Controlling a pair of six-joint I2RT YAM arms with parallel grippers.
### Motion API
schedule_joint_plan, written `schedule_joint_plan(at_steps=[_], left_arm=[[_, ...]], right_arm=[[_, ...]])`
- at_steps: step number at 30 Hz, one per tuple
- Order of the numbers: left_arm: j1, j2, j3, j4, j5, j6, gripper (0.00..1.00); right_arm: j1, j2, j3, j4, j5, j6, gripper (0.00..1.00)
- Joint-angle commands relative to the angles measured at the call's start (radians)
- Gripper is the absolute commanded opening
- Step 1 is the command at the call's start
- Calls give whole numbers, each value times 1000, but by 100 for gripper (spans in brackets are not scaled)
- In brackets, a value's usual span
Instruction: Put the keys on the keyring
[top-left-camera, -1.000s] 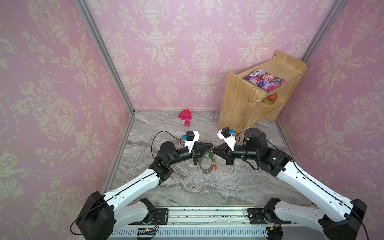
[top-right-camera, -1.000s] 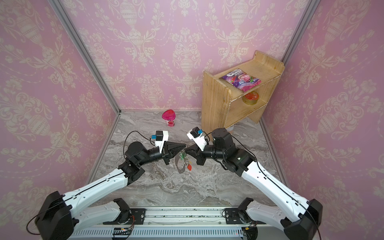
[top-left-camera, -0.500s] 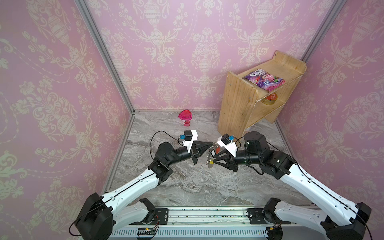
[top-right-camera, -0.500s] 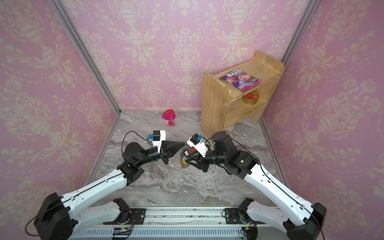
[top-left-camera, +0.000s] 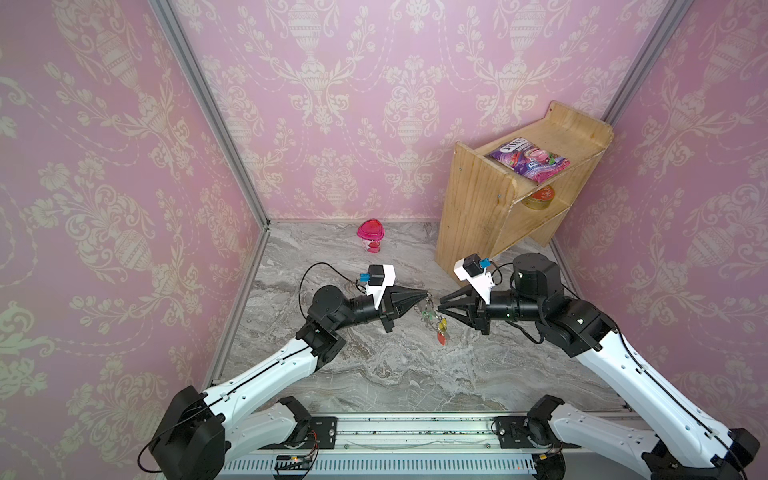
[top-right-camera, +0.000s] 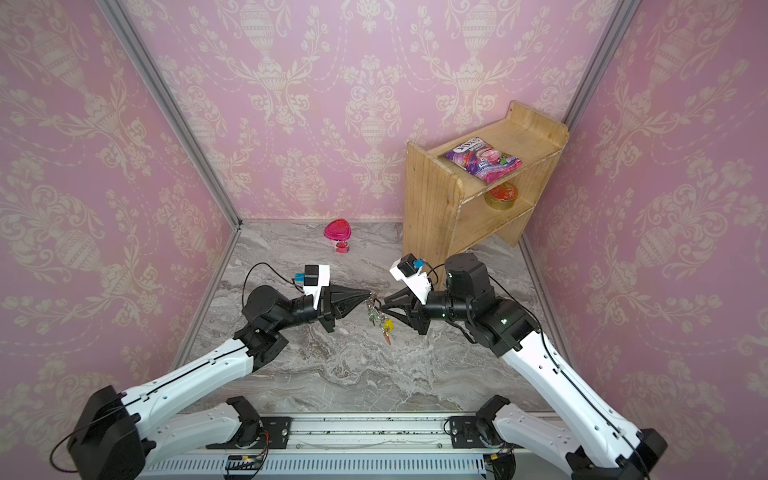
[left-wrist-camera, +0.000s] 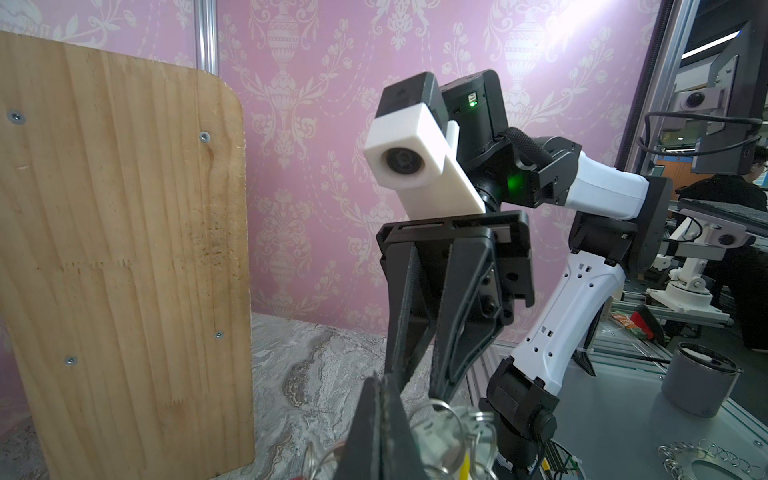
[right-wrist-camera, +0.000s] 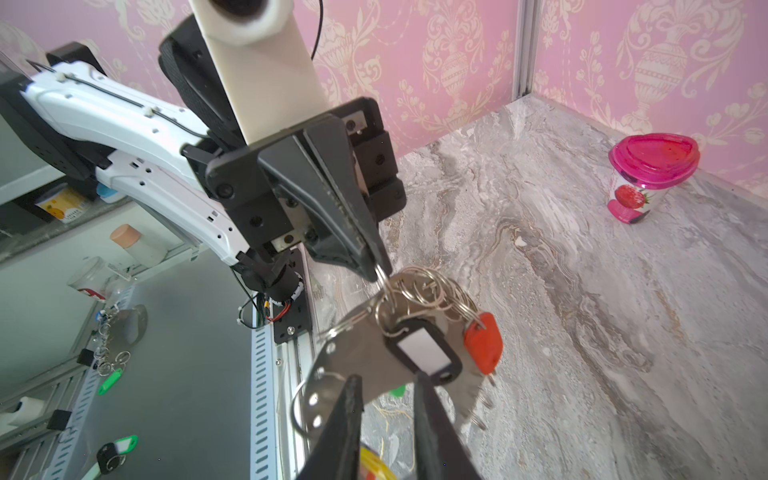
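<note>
Keyring (right-wrist-camera: 353, 353) and its cluster of tags hang in the air over the middle of the worktop (top-left-camera: 374, 374), well clear of every edge. They hang there because the left gripper (right-wrist-camera: 376, 266) has its jaws pressed together on one ring (right-wrist-camera: 380, 275) at the top of the bundle. Held from that top ring, the keyring, the red tag (right-wrist-camera: 484, 343) and the yellow tag (top-left-camera: 443, 322) dangle freely, and the bundle faces the other arm.

The keys (right-wrist-camera: 424, 353), with their black-framed label, lie against the keyring, just beside the red tag. Whether their loop is already threaded onto the keyring or only tangled among the others, I cannot tell.

The right gripper (right-wrist-camera: 386, 376) faces the bundle from the opposite side. Its jaws are a little apart, with nothing visibly held, and its tips are just short of the keyring's lower edge and the keys. That narrow opening looks suited to pinching something thin, with the left arm serving as the steady hanger.
</note>
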Motion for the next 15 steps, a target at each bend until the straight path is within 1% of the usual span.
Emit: schedule_joint_plan(at_steps=[1,6,15], left_arm=[[3,2,8,78,56,-24,0],[3,7,9,96,75,-39,0],[3,18,16,128,98,-71,0]], right_arm=[[-3,12,13,77,-81,14,20],[-4,22,8,98,-104,14,18],[-5,36,-2,111,-103,13,14]])
